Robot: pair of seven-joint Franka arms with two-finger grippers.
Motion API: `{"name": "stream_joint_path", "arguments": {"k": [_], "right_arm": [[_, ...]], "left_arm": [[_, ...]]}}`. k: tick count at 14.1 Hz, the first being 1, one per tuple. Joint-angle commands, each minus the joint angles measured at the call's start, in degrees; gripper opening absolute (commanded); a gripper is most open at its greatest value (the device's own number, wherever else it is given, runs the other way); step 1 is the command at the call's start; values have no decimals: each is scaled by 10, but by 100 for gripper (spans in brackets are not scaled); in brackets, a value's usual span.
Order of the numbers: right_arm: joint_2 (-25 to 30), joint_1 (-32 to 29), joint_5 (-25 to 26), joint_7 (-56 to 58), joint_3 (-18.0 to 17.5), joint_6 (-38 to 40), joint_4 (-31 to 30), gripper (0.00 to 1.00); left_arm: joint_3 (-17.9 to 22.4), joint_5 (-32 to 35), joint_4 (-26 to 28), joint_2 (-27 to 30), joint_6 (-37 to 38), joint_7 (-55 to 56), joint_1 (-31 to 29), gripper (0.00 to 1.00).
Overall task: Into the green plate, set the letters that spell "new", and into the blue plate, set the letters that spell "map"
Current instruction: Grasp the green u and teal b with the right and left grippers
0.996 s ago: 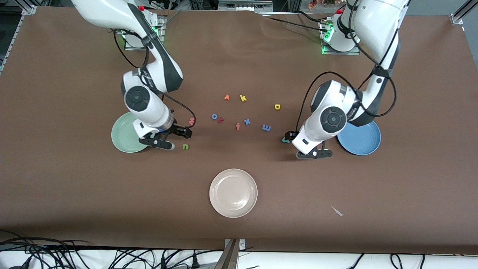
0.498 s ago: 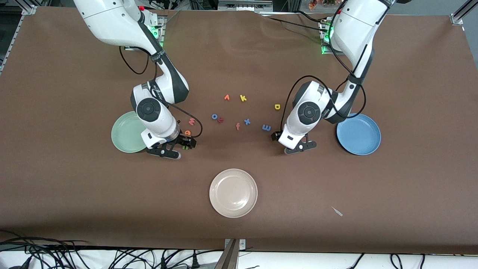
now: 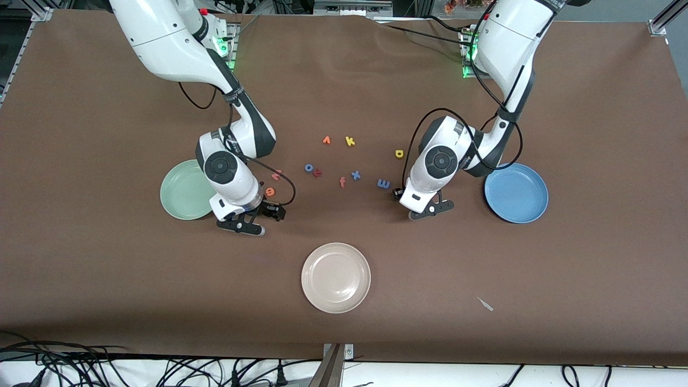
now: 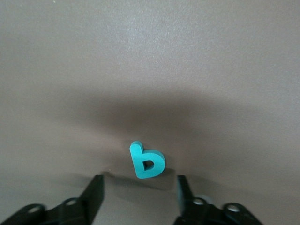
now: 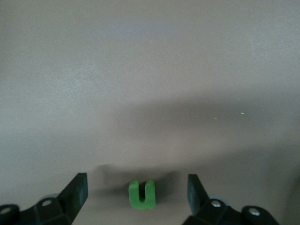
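2 end effectors spread: left [image 4: 140,194] straddles teal "p" [image 4: 147,161], right [image 5: 138,197] green "n" [image 5: 141,194]; light foam, pinch flat sides.

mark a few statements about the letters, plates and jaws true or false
1. The teal "p" lies on the table between the left gripper's open jaws. True.
2. The green plate already holds the dark green "n". False: the plate is bare, and the dark green "n" lies on the table between the right gripper's open jaws.
3. The blue plate holds no letters. True.
4. The yellow "k" sits on the cream-white plate. False: it lies on the table, and the cream-white plate is nearer to the front camera.
5. The right gripper has lifted a letter off the table. False: the "n" rests on the table, not gripped.
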State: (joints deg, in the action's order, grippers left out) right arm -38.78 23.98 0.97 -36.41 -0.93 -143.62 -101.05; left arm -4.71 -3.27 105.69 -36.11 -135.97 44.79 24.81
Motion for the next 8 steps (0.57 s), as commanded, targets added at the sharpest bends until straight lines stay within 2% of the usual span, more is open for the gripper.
{"name": "stream_joint_path", "arguments": {"k": [1,5,7,8], "right_arm": [[-6,-2,12,-12,-2,0,11,82],[-5,-1,10,-13,-2,3,6,63],[-5,4,10,-28,-3,3,0,61],[-4,4,10,-28,-3,3,-3,56]], "left_arm": [[8,1,-1,-7,-9,15,11,63],[8,5,-1,-10,-14,17,11,55],[9,6,-1,-12,-14,19,11,50],[9,18,-3,-15,-14,20,11,49]]}}
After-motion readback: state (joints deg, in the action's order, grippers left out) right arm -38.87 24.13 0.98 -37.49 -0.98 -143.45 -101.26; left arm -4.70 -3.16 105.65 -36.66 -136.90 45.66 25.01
